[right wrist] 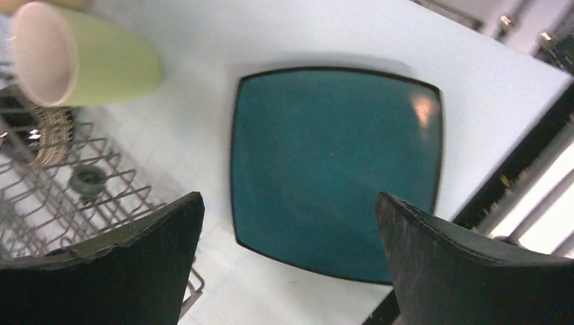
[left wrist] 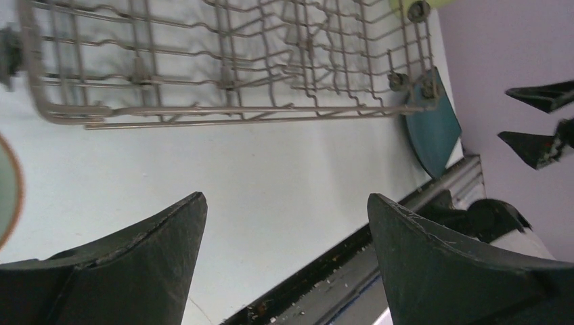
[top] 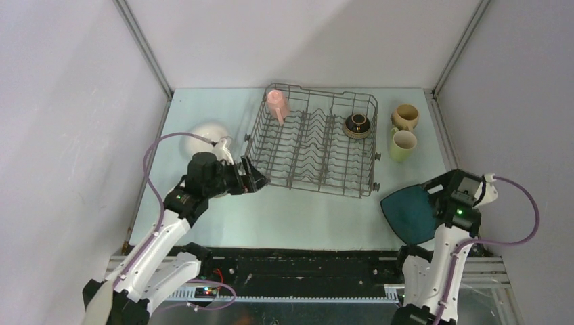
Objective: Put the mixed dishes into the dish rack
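Not far along, by my reckoning. Two pieces are in the dish rack [top: 311, 139]: a pink mug [top: 277, 106] at its far-left corner and a dark brown bowl [top: 357, 125] toward its right side. The middle rows of tines are bare.

Everything else I can see sits on the table [top: 298, 217] outside the rack:
- A tan mug [top: 405, 116] is just right of the rack's far corner.
- A light-green mug [top: 403, 145] stands upright close beside the tan mug, nearer to us.
- A teal square plate [top: 408, 213] lies flat off the rack's near-right corner.
- A white dish [top: 206, 134], rounded like a bowl, is left of the rack and partly behind the left arm.

The left claw [top: 256, 180] hangs by the rack's near-left corner, spread wide and holding nothing. The right claw [right wrist: 290, 198] hovers over the teal plate, also at full spread and empty.

That plate looks like the next piece, and I'd call it awkward. It lies flat on the table with no raised edge to pinch. The rack's right wall and the two mugs crowd the way in from the left and the far side.
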You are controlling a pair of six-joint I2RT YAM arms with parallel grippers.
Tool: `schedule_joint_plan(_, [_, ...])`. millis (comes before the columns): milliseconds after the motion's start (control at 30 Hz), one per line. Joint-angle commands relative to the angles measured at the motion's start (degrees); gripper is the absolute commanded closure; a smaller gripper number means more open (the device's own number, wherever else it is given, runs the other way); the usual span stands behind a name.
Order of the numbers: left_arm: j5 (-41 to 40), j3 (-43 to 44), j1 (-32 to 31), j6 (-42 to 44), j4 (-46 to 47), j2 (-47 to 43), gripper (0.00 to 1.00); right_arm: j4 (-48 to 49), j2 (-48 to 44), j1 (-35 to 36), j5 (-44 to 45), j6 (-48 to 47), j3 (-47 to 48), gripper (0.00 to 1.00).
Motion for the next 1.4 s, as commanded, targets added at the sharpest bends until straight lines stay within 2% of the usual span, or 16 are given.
schedule_joint_plan(0, [4.3, -0.5, -3.1, -1.3, 4.0, 0.1, 0.06, -9.0, 2.1, -4.1, 0.3, 7.7, -0.3, 0.0])
schedule_joint_plan(167, [4.2, -0.9, -5.9, -2.0, 4.3, 0.3, 0.06, -14.1, 10.7, -4.1, 7.7, 14.5, -1.0, 0.01])
schedule_joint_plan(367, [3.3, -1.0, -7.9, -1.9, 3.4, -1.0, 0.05, -14.9, 17.1, -1.4, 15.6, 21.6, -1.8, 0.01])
schedule_joint_plan(533, [2.6, -1.0, -8.1, -1.3, 2.2, -2.3, 0.05, -11.6, 20.3, -3.1, 19.0, 22.3, -2.9, 0.0])
schedule_joint_plan(667, [3.3, -1.0, -8.1, -1.4, 2.5, -1.7, 0.05, -5.6, 23.4, -5.1, 17.2, 18.6, -4.3, 0.0])
schedule_joint_plan(867, [2.6, -1.1, -8.1, -1.5, 2.4, -1.4, 0.04, 13.2, 21.9, -7.6, 3.5, 4.9, -10.9, 0.0])
schedule_joint_plan(1033, [2.2, -0.8, -8.1, -1.3, 2.2, -0.8, 0.04, 27.8, 19.2, -14.2, -16.5, 0.2, -17.8, 0.0])
schedule_joint_plan(1100, [2.0, -0.7, -8.1, -1.3, 2.2, -0.4, 0.04, 31.6, 18.5, -16.0, -21.6, -0.3, -20.8, 0.0])
schedule_joint_plan(1367, [0.5, -0.3, -8.1, -1.1, 1.8, 0.7, 0.04, 43.3, 23.0, -18.5, -38.9, 0.5, -22.9, 0.18])
